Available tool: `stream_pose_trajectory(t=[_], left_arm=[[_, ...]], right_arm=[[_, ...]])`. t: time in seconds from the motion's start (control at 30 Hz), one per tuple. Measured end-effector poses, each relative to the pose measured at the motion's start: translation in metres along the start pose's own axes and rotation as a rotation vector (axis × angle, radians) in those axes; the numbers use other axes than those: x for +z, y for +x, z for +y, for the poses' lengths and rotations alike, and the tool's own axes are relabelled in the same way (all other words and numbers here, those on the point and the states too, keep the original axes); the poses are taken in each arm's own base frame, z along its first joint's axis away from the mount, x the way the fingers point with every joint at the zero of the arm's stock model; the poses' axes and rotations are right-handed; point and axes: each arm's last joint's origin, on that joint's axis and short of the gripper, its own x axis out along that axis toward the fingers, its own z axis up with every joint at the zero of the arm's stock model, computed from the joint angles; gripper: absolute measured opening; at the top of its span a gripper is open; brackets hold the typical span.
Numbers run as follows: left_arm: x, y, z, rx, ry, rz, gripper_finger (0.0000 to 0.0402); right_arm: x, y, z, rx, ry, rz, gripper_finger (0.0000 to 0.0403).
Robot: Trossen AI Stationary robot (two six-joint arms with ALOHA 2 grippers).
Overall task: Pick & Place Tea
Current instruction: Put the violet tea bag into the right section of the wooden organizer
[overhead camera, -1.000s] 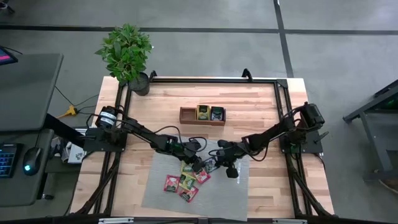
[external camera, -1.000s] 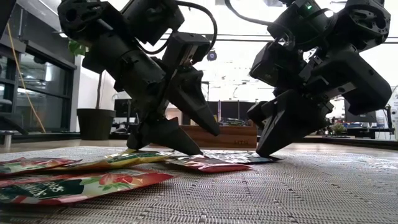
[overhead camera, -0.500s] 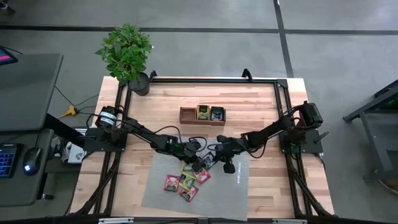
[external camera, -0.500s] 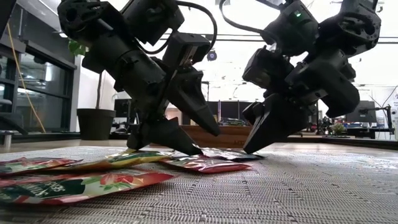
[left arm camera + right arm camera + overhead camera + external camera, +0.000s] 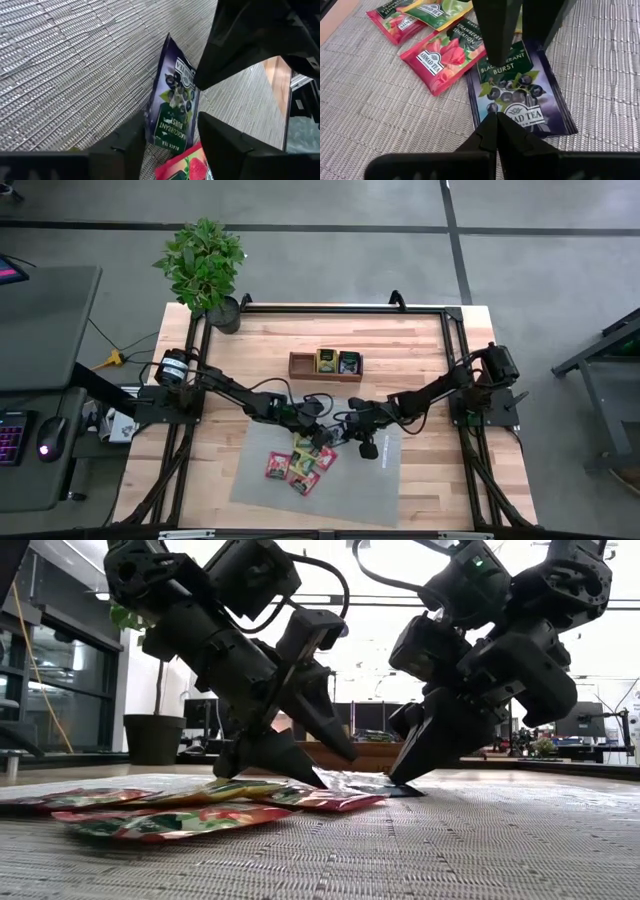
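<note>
The wooden desk point(image 5: 420, 365) has a black frame around its edge, and a potted plant point(image 5: 204, 268) stands at its 11 o'clock corner. A grey mat point(image 5: 360, 485) lies on the desk toward 6 o'clock. A brown tray point(image 5: 301, 366) sits past the mat toward 12 o'clock, with two tea bags in it, one yellow point(image 5: 326, 361) and one dark point(image 5: 349, 363). Both dark arms reach in over the mat and meet near its 12 o'clock edge. The left hand point(image 5: 318, 442) comes in from 9 o'clock with its tips down at the mat, and its two fingers point(image 5: 227, 147) stand apart, one on each side of the near end of the purple tea bag point(image 5: 522, 92), which is held tilted up off the mat between the two hands. I cannot tell if those fingers touch the bag. The right hand point(image 5: 352, 426) comes in from 3 o'clock, and its fingers point(image 5: 485, 137) are pressed tight together with the bag's edge in them, their tips down at the other end of the purple bag. A red strawberry bag point(image 5: 444, 56) lies just beside the purple one. More tea bags point(image 5: 294, 468), red, green and yellow, lie in a small pile on the mat toward 7 o'clock of the hands.
</note>
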Motion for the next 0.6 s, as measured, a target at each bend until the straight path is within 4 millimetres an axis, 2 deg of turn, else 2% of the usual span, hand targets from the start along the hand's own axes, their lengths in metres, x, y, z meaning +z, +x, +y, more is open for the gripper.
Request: stream_pose_trajectory(t=[0.37, 0.6], left_arm=[[-0.0001, 0.0000, -0.0002, 0.003, 0.017, -0.007, 0.0017], [0.0002, 0.0000, -0.0001, 0.007, 0.061, -0.018, 0.0002]], right_arm=[[0.0006, -0.0003, 0.0001, -0.003, 0.001, -0.003, 0.0000], [0.0008, -0.0003, 0.0002, -0.003, 0.008, -0.004, 0.0000]])
